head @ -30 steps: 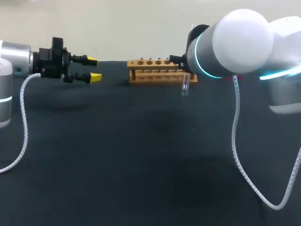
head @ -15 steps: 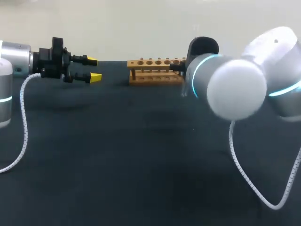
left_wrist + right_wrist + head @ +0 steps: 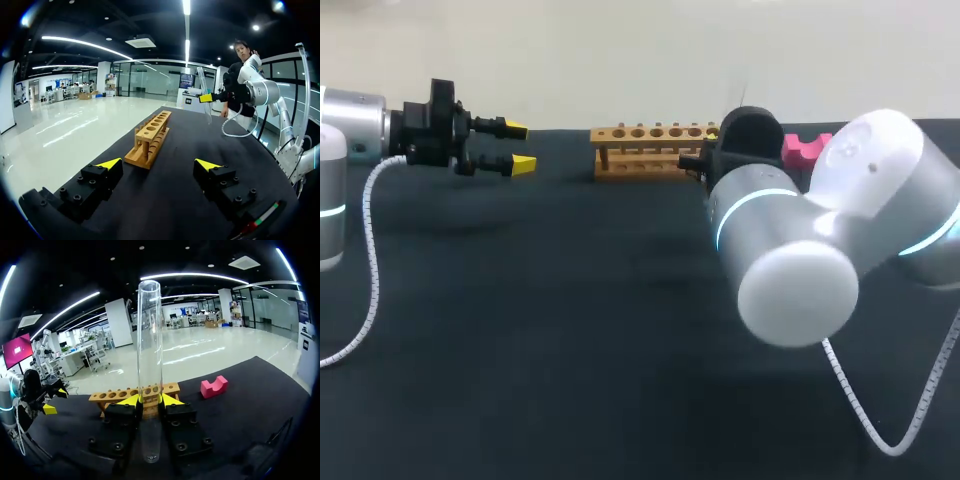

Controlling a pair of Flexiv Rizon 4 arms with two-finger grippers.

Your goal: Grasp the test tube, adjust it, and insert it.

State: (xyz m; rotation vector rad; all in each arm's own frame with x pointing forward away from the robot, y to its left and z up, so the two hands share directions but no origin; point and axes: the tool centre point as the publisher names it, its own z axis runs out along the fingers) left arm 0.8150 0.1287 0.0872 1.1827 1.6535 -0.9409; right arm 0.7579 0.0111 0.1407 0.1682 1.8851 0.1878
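A clear glass test tube (image 3: 149, 350) stands upright between the yellow-tipped fingers of my right gripper (image 3: 150, 401), which is shut on its lower part; its rounded end hangs below the fingers. The wooden rack (image 3: 131, 394) with a row of holes lies just ahead of that gripper. From the left wrist view, the tube (image 3: 202, 95) is held near the far end of the rack (image 3: 150, 137). In the head view my right arm (image 3: 800, 240) hides its own gripper next to the rack (image 3: 655, 150). My left gripper (image 3: 515, 146) hovers open left of the rack, holding nothing.
A pink block (image 3: 801, 148) with a notch lies on the black table (image 3: 570, 330) right of the rack, also seen as the pink block (image 3: 214, 386) ahead of my right gripper. The right arm's white cable (image 3: 865, 410) loops down over the table's right side.
My right arm has turned its wrist and swung its elbow down toward the front. The tube, which was upright beside the rack's right end, still is. The pink block has come into sight.
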